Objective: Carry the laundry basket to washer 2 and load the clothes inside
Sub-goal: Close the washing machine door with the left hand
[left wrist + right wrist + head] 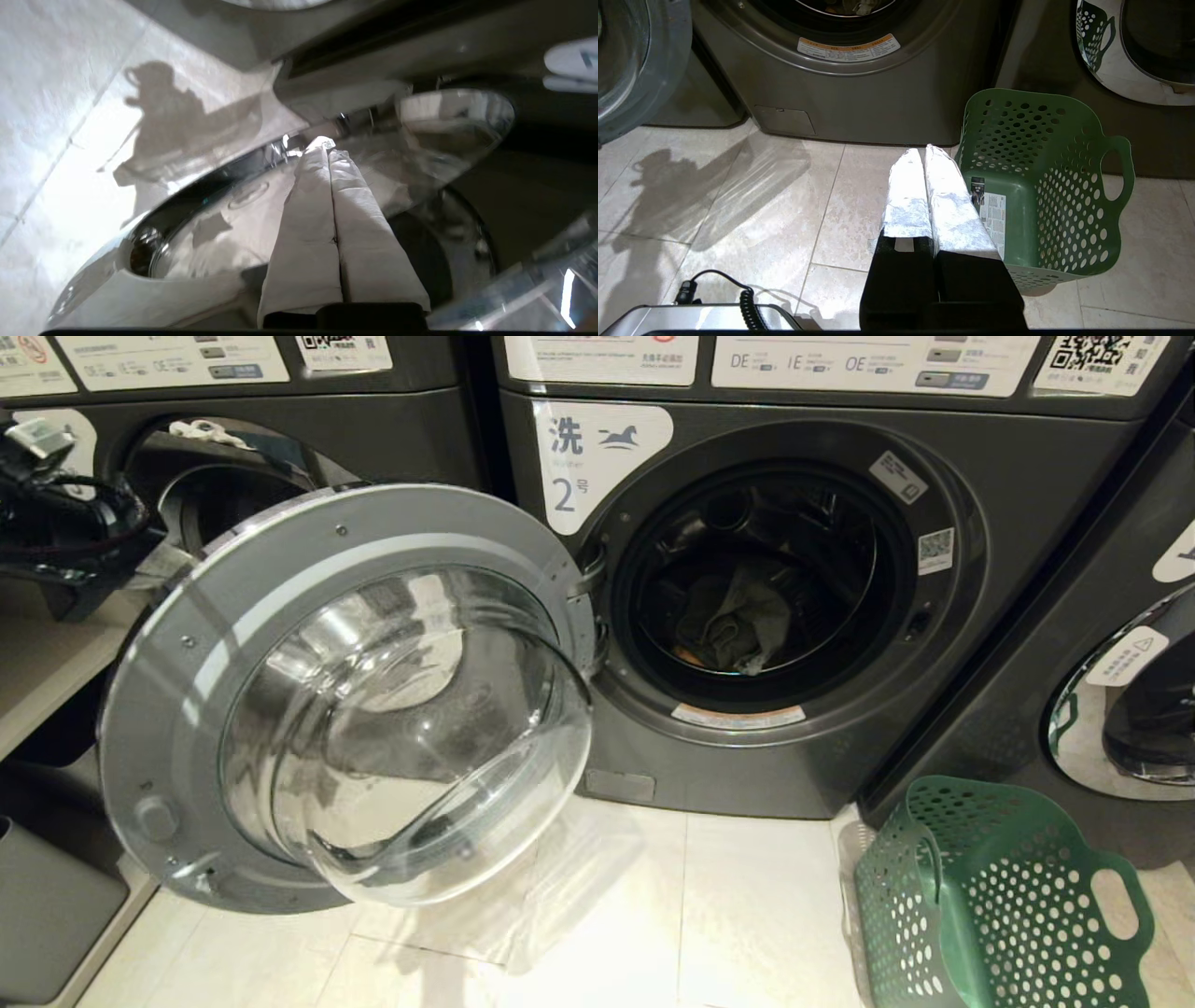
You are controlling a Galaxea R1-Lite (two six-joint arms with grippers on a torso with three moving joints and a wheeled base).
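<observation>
Swung-open glass door (350, 695) on washer 2 (766, 616) is the closest thing to me, hanging wide off its left-hand hinge and covering most of the neighbouring machine. Behind it the drum (756, 583) is open and the clothes (733, 621) are sitting inside, a greyish heap with a bit of orange peeking out low on the left. I can't pick out each garment separately in the dark.

Laundry basket (999, 896) is parked on the tile floor (653, 915) just right of washer 2, in front of the next machine along, tipped a little and looking empty from the right wrist view, only a paper label on its bottom.

Left gripper (320, 145) has its padded fingers (308, 205) pressed flat together with nothing between them, tip right up at the chrome rim of the door, though I can't tell if it's actually touching. Right gripper (924, 150) is the same story, fingers pinched together and empty, held well above the floor.

So loading looks done and my guess is closing the door is what's left. If so, I'd push with the closed fingertips on the metal ring near the free edge, not the bulging glass, follow the arc of the hinge, and make sure no cloth is hanging over the gasket before latching it.
</observation>
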